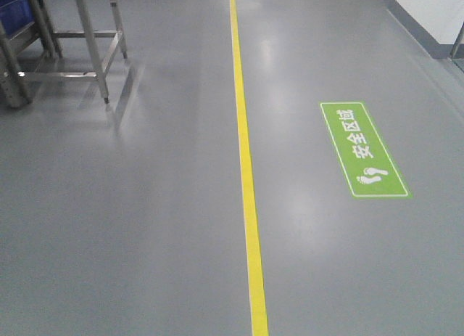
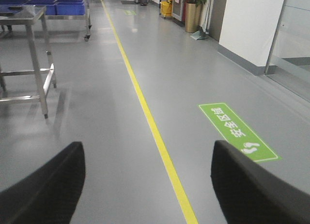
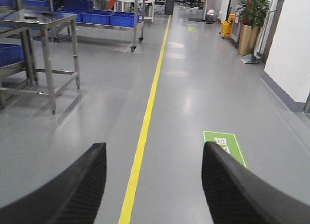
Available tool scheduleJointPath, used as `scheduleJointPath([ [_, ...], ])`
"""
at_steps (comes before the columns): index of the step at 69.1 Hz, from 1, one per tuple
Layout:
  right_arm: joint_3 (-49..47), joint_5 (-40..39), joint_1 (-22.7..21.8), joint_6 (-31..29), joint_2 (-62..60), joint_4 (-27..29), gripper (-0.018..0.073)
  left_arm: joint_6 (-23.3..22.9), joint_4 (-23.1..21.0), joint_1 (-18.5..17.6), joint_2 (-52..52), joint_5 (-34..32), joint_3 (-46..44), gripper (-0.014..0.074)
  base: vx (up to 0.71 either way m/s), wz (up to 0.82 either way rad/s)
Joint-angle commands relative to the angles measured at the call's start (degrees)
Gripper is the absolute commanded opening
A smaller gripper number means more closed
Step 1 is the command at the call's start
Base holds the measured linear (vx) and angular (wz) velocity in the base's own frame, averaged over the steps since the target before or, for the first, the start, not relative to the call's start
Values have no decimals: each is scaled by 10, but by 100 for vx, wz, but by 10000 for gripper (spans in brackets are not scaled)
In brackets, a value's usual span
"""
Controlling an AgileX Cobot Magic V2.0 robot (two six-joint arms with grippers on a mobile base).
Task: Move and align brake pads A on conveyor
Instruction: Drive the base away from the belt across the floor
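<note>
Left gripper (image 2: 145,154): jaws spread wide with nothing between them, hanging over bare grey floor (image 2: 97,112).
Right gripper (image 3: 154,149): likewise apart and empty, also over floor.
Yellow line (image 1: 246,169): runs straight away from the robot down the corridor.
Green sign (image 1: 365,151): flat on the floor, right of the line and apart from it.
Steel table (image 3: 43,18): stands left of the line; blue bins (image 3: 104,17) sit on racks beyond it.
Far end: a potted plant (image 3: 249,30) by the right wall.
Brake pads A: in none of the three views.
Conveyor: not in view either, so the work area probably lies elsewhere.
Risk: while driving to the belt, the base or the outstretched arms could clip the table legs if the route drifts left.
Hidden: both arms apart from the fingertips. A small dark item on the table top is too small to identify.
</note>
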Motion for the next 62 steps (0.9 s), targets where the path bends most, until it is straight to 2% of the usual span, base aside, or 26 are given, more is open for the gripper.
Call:
scheduleJointPath([
  [1, -14, -42, 0, 0, 7, -6, 416, 0, -5, 0, 9, -45, -13, 512, 71, -14],
  [22, -14, -42, 0, 0, 7, -6, 416, 0, -5, 0, 9, -45, -13, 512, 73, -10],
  [62, -14, -42, 0, 0, 7, -6, 416, 0, -5, -1, 9, -45, -13, 512, 78, 6],
])
